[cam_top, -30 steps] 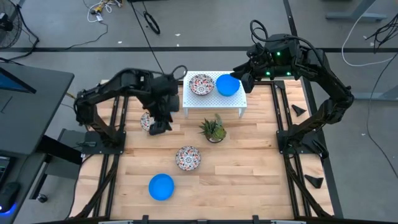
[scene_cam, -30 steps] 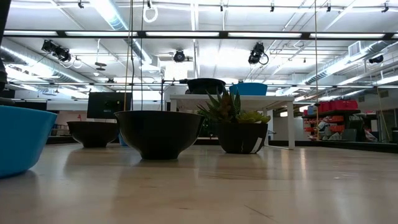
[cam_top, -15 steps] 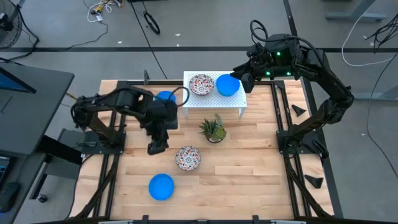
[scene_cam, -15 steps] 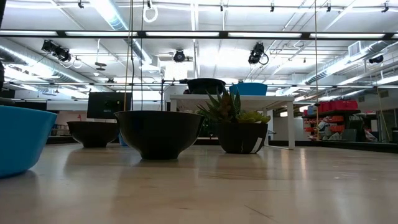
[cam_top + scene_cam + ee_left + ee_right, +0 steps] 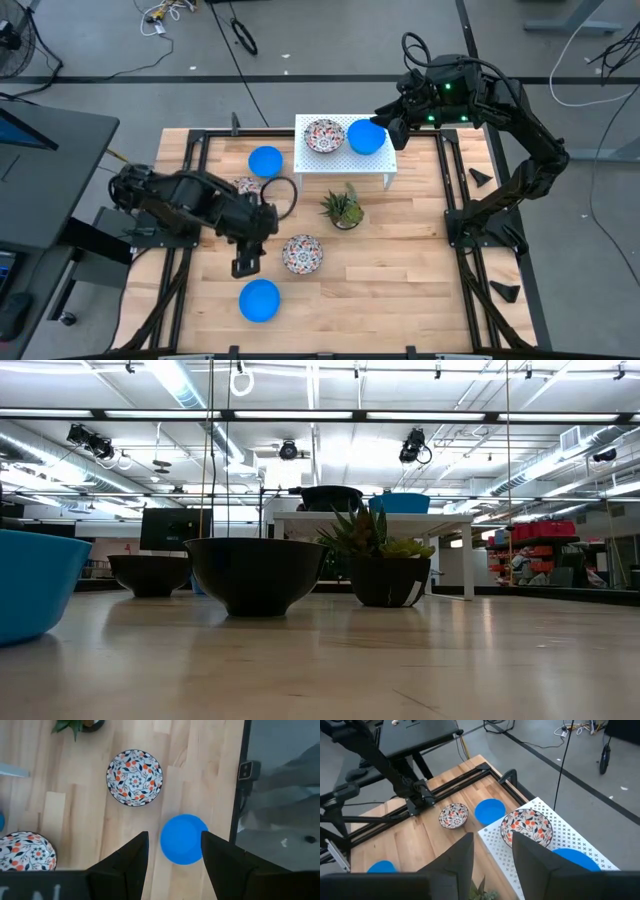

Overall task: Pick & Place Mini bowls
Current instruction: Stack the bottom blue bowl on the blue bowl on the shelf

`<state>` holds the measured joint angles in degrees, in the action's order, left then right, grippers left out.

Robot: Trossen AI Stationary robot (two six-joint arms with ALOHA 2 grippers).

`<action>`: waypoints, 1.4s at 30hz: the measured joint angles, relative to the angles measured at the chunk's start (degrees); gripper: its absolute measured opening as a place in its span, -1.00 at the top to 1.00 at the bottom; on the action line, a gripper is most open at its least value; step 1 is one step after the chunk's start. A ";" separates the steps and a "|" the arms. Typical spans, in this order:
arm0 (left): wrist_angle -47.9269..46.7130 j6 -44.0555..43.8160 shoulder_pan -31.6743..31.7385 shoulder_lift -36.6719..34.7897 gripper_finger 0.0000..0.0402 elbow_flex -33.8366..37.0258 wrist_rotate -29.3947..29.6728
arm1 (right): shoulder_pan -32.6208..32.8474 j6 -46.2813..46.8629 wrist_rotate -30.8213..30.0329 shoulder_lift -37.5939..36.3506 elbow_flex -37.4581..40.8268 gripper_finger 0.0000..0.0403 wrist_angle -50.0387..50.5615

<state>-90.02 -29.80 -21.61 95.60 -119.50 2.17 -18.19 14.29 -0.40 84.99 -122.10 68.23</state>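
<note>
Six mini bowls show in the high view. On the white shelf (image 5: 343,160) stand a floral bowl (image 5: 324,135) and a blue bowl (image 5: 367,137). On the table rest a blue bowl (image 5: 265,160), a floral bowl (image 5: 245,185) partly under the left arm, a floral bowl (image 5: 302,253) and a near blue bowl (image 5: 259,300). My left gripper (image 5: 245,267) is open and hovers between those last two; in its wrist view the gripper (image 5: 174,836) frames the blue bowl (image 5: 184,839) beyond its tips. My right gripper (image 5: 386,122), open, waits at the shelf's far right corner.
A small potted green plant (image 5: 343,208) stands mid-table in front of the shelf. Black frame rails (image 5: 180,250) run along the table's left and right sides. Bare wood (image 5: 400,270) lies on the near right. The low view shows the near blue bowl (image 5: 35,585) at its left.
My left gripper has travelled from over the floral bowl at the table's far left toward the near edge, staying open. It now hovers between the middle floral bowl and the near blue bowl. The far-left blue bowl has come into view. No bowl has moved.
</note>
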 joint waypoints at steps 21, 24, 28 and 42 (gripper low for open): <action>0.22 -4.25 -5.33 3.10 0.07 23.39 -1.51 | 0.01 -0.44 0.02 0.00 0.00 0.32 0.51; 2.07 -5.49 -5.62 3.10 0.07 27.14 -2.35 | -0.01 -0.44 0.02 0.00 0.00 0.32 0.88; 6.36 -5.80 -6.26 3.10 0.07 30.87 -2.44 | -0.01 -0.44 0.00 0.00 0.00 0.32 1.40; 22.99 -8.79 -8.89 3.10 0.07 42.37 -2.99 | -0.01 -0.49 0.00 0.00 0.00 0.32 2.19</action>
<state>-67.03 -38.59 -30.50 98.70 -77.13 -0.82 -18.20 13.80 -0.40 84.99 -122.10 70.41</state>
